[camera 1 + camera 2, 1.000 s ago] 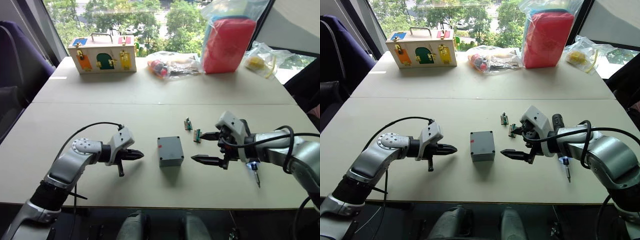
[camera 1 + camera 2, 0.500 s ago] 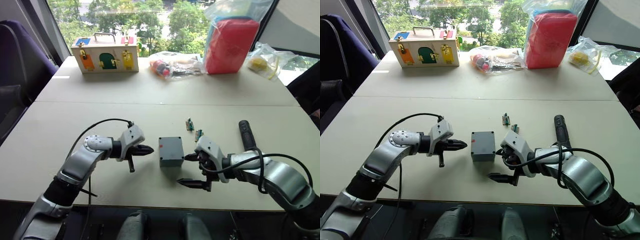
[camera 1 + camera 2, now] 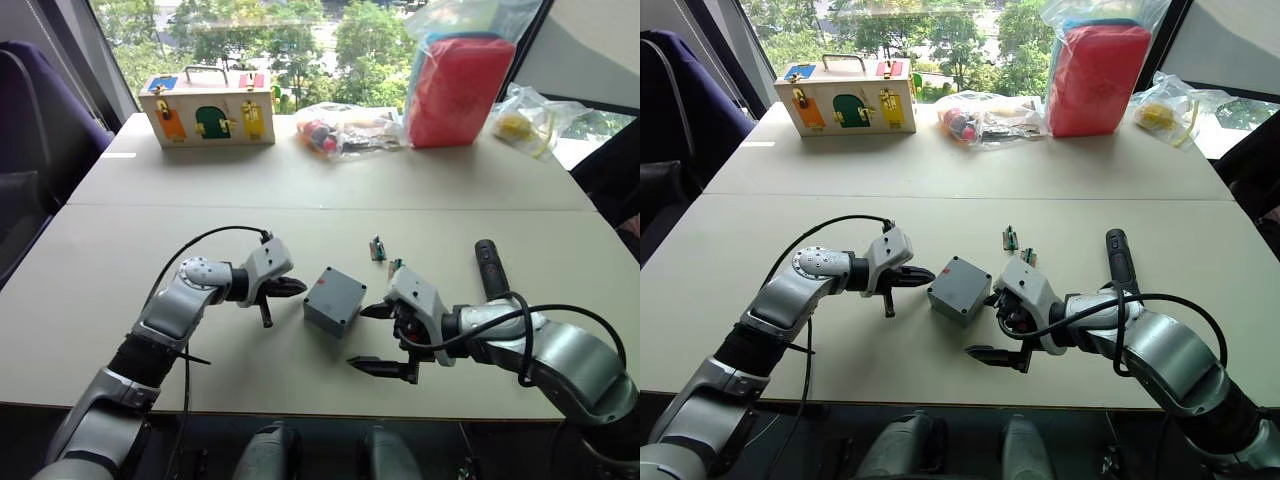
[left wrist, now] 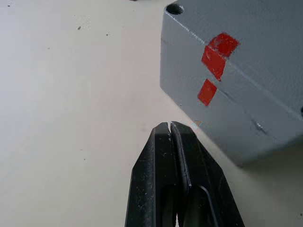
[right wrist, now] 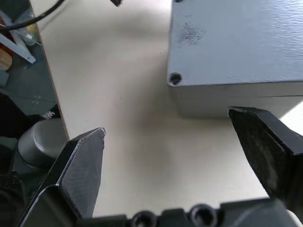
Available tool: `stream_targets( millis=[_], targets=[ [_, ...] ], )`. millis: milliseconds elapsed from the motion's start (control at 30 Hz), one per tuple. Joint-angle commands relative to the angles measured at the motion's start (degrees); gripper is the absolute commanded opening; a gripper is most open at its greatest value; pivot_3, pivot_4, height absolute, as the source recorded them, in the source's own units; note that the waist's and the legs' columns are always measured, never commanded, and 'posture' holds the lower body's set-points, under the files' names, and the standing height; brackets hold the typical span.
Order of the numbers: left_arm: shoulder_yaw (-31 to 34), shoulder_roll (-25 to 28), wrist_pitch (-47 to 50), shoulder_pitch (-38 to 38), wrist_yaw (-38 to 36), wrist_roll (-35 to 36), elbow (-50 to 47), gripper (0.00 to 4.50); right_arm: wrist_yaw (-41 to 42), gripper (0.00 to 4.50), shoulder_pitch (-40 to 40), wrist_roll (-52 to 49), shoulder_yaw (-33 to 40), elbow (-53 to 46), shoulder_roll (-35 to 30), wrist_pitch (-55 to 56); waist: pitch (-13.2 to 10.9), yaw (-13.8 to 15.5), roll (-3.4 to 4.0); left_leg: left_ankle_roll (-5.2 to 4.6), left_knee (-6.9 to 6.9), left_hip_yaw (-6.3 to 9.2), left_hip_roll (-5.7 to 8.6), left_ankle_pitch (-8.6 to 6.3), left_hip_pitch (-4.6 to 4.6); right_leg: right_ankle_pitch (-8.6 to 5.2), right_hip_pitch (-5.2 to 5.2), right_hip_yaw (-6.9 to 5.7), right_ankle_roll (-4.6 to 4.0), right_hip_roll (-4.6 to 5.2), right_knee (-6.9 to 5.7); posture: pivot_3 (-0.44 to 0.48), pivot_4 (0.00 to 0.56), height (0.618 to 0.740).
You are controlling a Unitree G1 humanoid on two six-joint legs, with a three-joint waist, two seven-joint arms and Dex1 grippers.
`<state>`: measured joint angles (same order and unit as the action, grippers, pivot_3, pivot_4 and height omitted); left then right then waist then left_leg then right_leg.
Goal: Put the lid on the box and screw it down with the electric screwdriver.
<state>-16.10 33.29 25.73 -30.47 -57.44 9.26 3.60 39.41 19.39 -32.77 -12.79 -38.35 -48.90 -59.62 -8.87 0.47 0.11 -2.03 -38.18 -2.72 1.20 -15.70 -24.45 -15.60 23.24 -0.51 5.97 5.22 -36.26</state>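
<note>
Green connector pieces (image 3: 385, 255) lie just behind the box (image 3: 334, 300).

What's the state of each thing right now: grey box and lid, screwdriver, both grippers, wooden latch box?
Small grey square plastic box: lid on, sitting skewed on the table, red mark toward the left gripper.
Dark cylindrical electric screwdriver: lying flat on the table, unheld.
Left gripper: shut, empty, tips close beside the box.
Right gripper: open, empty, at the box's other side.
Wooden box with coloured doors: doors closed, upright at the far edge.
</note>
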Motion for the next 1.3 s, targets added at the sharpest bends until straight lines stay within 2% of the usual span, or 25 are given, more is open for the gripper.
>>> stream_targets(
  millis=[33, 167, 333, 500, 667, 1300],
  targets=[
    [2.8, 3.5, 3.2, 4.0, -2.7, 3.1, -6.5, 0.00, 1.2, 4.46, 2.3, 4.9, -0.4, 4.3, -1.2, 5.6, 0.0, -0.3, 0.00, 0.00, 0.02, 0.00, 0.00, 0.00, 0.00, 0.00, 0.01, 0.00, 0.00, 0.00, 0.00, 0.000, 0.150, 0.740],
    [2.3, 5.8, 9.2, 9.6, -5.3, 7.7, -16.9, 0.00, 3.4, 4.46, 3.7, 11.1, -4.5, 10.8, -0.5, 13.0, 0.0, -0.6, 0.00, 0.01, 0.04, 0.00, 0.00, 0.00, 0.00, 0.00, 0.00, 0.01, -0.01, 0.00, 0.01, 0.000, 0.150, 0.740],
    [1.2, 3.6, 12.7, 12.1, -2.0, 8.5, -21.9, 0.00, 6.1, 4.46, 5.3, 18.4, -9.1, 16.0, 0.7, 21.5, 0.0, 0.0, 0.00, 0.01, -0.02, 0.00, 0.01, 0.01, 0.00, -0.01, -0.04, 0.00, -0.02, 0.03, 0.00, 0.000, 0.150, 0.740],
    [0.4, -1.4, 10.1, 10.4, 4.0, 5.0, -18.2, 0.00, 9.5, 4.46, 4.3, 17.7, -8.9, 13.7, 2.0, 21.7, 0.0, 0.2, 0.00, 0.01, -0.03, -0.01, 0.01, 0.01, 0.01, 0.00, -0.05, -0.01, 0.01, -0.04, -0.01, 0.000, 0.150, 0.740],
    [1.1, -4.1, 8.5, 8.8, 5.5, 5.0, -15.3, 0.00, 10.6, 4.46, 2.1, 18.2, -8.4, 11.8, 1.5, 20.4, 0.0, 0.3, -0.01, 0.00, -0.09, -0.01, 0.01, 0.01, 0.02, 0.01, -0.08, -0.02, 0.01, -0.07, -0.07, 0.000, 0.150, 0.740],
    [2.2, -5.4, 6.3, 6.4, 6.7, 4.9, -11.4, 0.00, 11.2, 4.46, -1.1, 18.3, -6.4, 6.6, 1.4, 16.2, 0.0, 0.2, -0.01, 0.01, -0.10, 0.00, 0.00, 0.02, 0.02, 0.01, -0.08, -0.03, 0.01, -0.10, -0.08, 0.000, 0.150, 0.740]
  ],
)
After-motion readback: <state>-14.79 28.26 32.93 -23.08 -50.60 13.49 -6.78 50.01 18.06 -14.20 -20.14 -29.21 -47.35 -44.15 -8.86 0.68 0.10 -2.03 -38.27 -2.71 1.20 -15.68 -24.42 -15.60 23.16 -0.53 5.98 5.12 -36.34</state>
